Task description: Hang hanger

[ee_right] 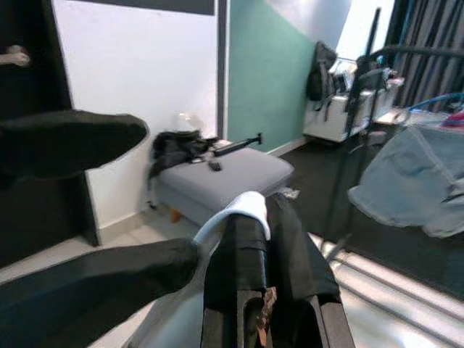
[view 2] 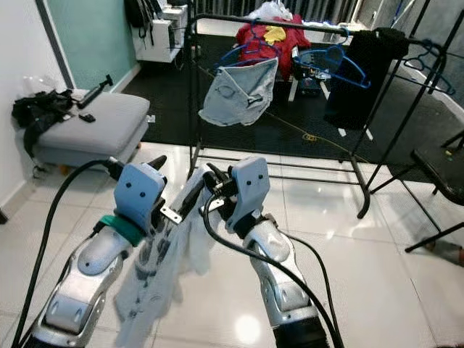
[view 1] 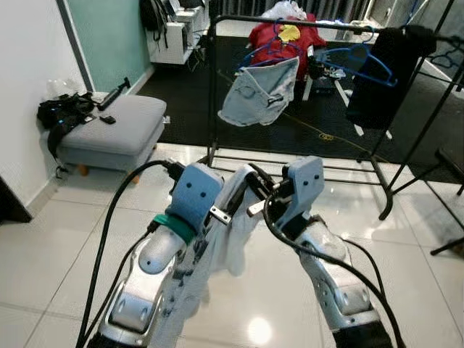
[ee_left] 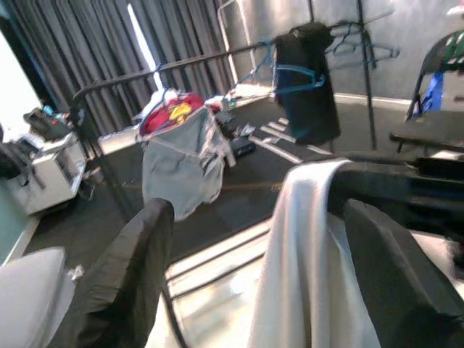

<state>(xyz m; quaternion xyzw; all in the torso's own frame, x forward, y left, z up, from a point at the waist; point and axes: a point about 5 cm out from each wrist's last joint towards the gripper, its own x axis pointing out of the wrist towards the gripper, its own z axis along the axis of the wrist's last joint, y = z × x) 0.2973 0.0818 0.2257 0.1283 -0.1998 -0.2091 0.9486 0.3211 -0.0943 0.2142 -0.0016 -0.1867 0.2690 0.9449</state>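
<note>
Writing: none to read.
Hanger (view 1: 246, 190): black, with white cloth (view 1: 235, 239), between both claws, before the rack (view 1: 217, 94).
Left claw (ee_left: 254, 275): spread wide around the cloth.
Right claw (ee_right: 181, 217): fingers closed on the hanger.

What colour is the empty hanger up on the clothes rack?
Blue. The empty hanger hangs on the black rack beside a black garment, clearest in the left eye view.

A grey ottoman (view 1: 116, 130) carrying a black bag (view 1: 64, 112) stands beside the wall.
</note>
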